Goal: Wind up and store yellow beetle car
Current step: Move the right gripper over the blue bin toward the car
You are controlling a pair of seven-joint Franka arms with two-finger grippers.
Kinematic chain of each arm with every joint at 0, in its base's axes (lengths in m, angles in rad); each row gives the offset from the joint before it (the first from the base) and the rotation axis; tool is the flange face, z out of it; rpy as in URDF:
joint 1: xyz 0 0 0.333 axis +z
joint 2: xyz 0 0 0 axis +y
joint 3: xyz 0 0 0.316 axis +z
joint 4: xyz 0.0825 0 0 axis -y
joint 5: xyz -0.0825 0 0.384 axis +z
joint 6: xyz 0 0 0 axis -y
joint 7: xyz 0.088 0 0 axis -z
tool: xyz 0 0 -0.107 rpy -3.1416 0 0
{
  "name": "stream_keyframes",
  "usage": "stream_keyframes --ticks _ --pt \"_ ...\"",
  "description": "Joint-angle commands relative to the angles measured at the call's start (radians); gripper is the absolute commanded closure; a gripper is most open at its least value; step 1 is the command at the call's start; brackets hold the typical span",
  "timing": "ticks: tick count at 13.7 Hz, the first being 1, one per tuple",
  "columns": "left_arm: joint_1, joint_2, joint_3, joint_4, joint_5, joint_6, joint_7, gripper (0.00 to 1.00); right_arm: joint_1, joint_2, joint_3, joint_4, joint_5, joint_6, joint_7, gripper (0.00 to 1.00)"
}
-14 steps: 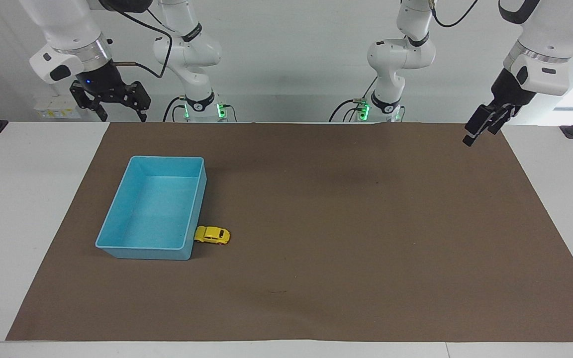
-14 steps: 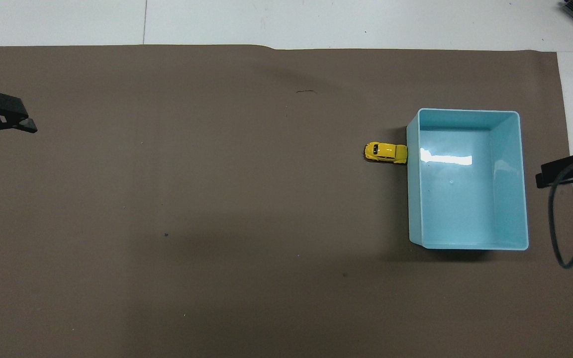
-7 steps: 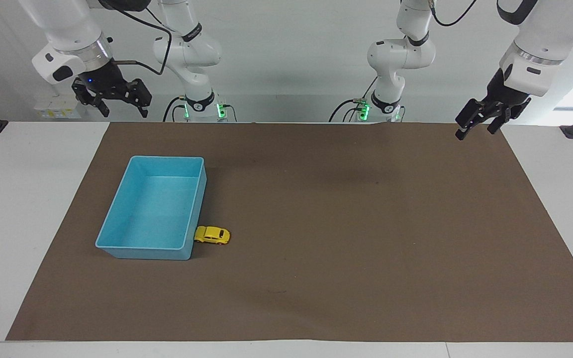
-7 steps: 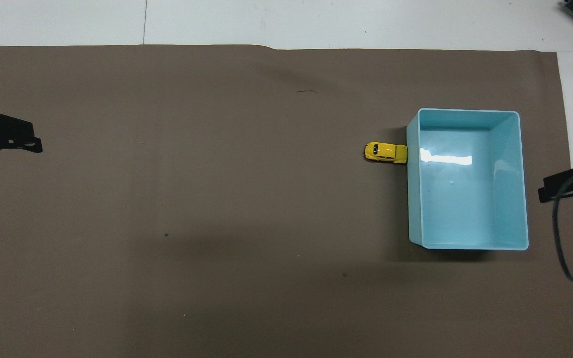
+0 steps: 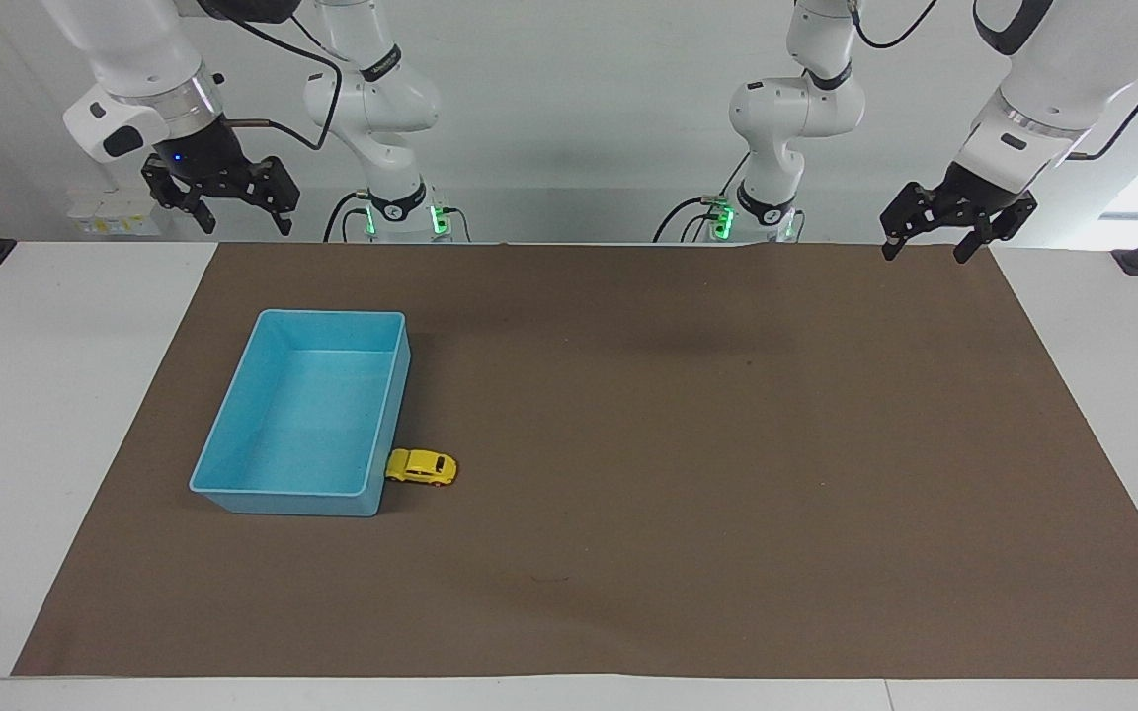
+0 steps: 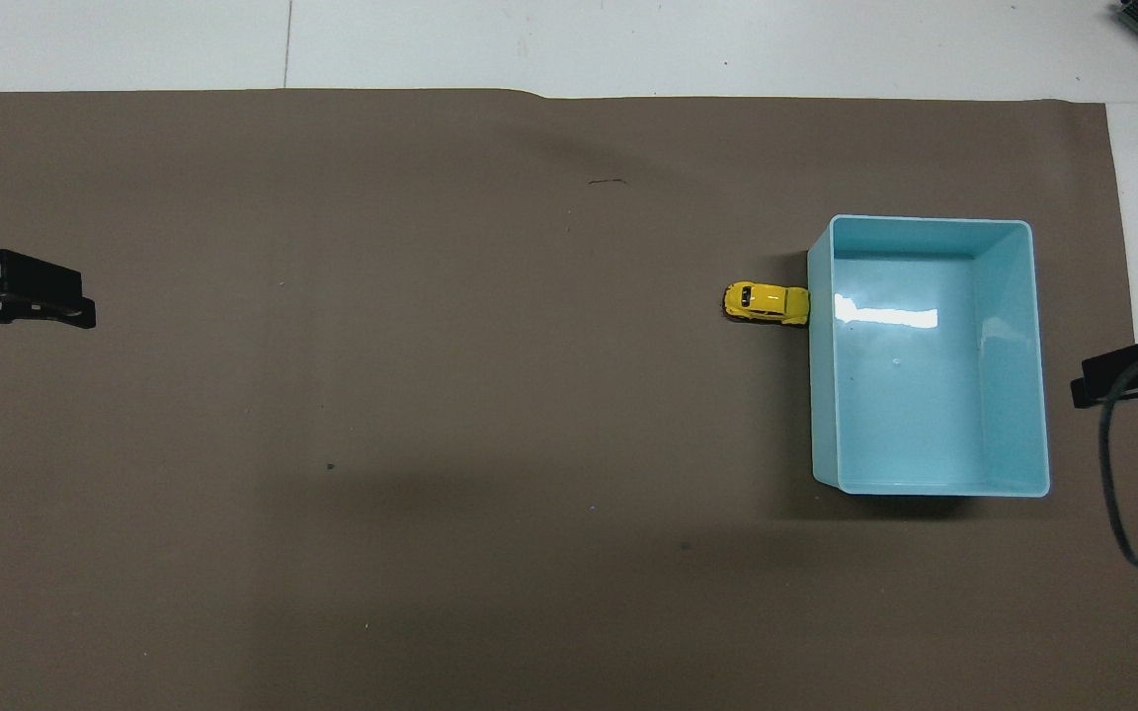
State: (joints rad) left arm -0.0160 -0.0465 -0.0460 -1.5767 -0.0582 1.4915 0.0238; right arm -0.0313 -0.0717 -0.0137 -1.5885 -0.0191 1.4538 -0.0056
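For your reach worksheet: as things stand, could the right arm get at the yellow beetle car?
Probably yes. The yellow beetle car sits in the open against the blue bin, nothing over it; the right gripper hangs above the table's edge.

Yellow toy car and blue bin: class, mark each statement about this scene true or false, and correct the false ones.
1. The yellow car lies inside the blue bin. False: it sits on the brown mat, against the bin's outer wall.
2. The bin holds nothing. True.
3. The right gripper holds the car. False: it is open and holds nothing, up over the right arm's end of the table.
4. The left gripper is open, over the mat's corner at the left arm's end. True.
5. The bin stands toward the right arm's end. True.
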Motion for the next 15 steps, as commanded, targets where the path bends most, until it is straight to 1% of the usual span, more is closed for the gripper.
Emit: stream_keyframes --ticks 1,7,11,13,15 --pt "0.008 -0.036 -0.002 -0.040 0.001 -0.010 0.031 0.00 -0.002 -0.020 0.008 -0.031 0.013 0.033 0.033 0.00" --pt "0.007 -0.033 -0.002 -0.031 0.001 -0.007 0.022 0.00 -0.001 -0.014 0.015 -0.022 0.022 0.034 0.081 0.00" --pt "0.008 -0.032 -0.003 -0.028 0.001 -0.005 0.021 0.00 0.004 -0.014 0.018 -0.025 0.054 0.034 0.280 0.00" --pt "0.010 -0.023 -0.002 -0.011 0.003 -0.003 0.024 0.00 0.019 -0.010 0.020 -0.028 0.056 0.039 0.413 0.00" --pt "0.017 -0.029 -0.002 -0.005 0.003 -0.014 0.024 0.00 0.042 0.003 0.021 -0.030 0.054 0.048 0.545 0.00"
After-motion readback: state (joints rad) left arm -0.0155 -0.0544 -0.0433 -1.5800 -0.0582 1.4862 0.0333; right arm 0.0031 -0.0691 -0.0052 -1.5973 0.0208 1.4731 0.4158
